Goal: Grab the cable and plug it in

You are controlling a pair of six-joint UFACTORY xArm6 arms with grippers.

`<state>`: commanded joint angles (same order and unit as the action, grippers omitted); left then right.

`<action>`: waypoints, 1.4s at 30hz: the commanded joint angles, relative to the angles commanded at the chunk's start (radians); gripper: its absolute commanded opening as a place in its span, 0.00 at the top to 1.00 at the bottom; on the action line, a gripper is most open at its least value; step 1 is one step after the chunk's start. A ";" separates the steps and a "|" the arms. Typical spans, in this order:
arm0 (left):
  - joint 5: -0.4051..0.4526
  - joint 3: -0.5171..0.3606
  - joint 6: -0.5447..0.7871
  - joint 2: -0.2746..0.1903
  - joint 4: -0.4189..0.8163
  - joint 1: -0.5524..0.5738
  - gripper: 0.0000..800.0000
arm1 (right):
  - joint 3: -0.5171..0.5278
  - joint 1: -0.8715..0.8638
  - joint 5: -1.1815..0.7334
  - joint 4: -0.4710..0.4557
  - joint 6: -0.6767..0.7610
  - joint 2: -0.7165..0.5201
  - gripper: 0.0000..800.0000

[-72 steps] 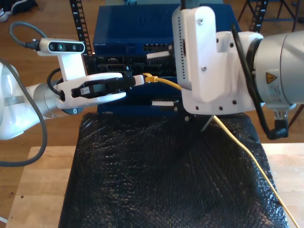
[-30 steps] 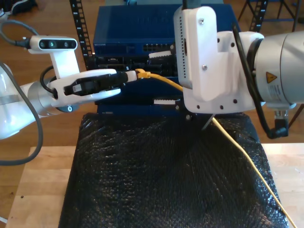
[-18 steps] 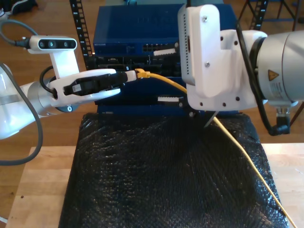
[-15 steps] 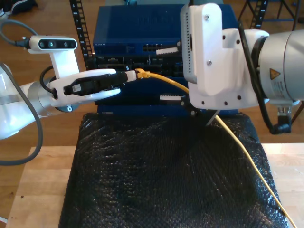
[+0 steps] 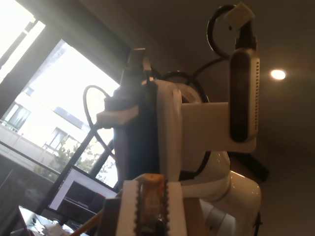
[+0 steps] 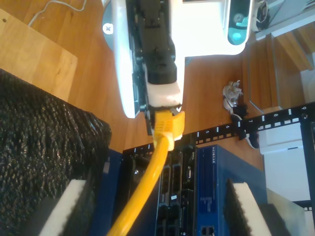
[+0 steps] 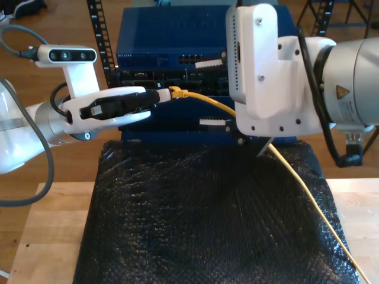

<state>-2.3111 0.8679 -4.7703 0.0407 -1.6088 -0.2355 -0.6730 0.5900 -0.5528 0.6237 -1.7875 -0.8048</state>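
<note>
1. Jaws of my first gripper are pressed together on the plug end of the cable, just in front of the blue network switch.
2. From there the cable runs between the white pads of my second gripper, which are spread wide and clear of it.
3. Beyond them the cable slopes down from the switch across the black bubble-wrap mat, which lies below the switch, toward the exterior view's lower right.

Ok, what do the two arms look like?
Both are white. My first gripper has a black core, a silver camera on a white bracket and a grey cable. My second gripper has white ridged pads, a yellow warning triangle and a black cable.
</note>
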 joint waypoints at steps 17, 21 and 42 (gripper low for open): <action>0.011 -0.006 0.000 0.002 0.002 0.017 0.99 | -0.003 0.006 -0.002 0.000 0.002 -0.003 0.22; 0.012 -0.005 0.000 0.003 0.003 0.017 0.99 | -0.003 0.008 -0.002 0.000 0.002 -0.005 0.22; 0.011 -0.003 0.000 0.006 0.003 0.018 0.98 | -0.003 0.046 -0.002 0.000 0.003 -0.009 0.30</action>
<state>-2.3004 0.8648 -4.7703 0.0468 -1.6057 -0.2171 -0.6761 0.6360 -0.5543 0.6237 -1.7845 -0.8140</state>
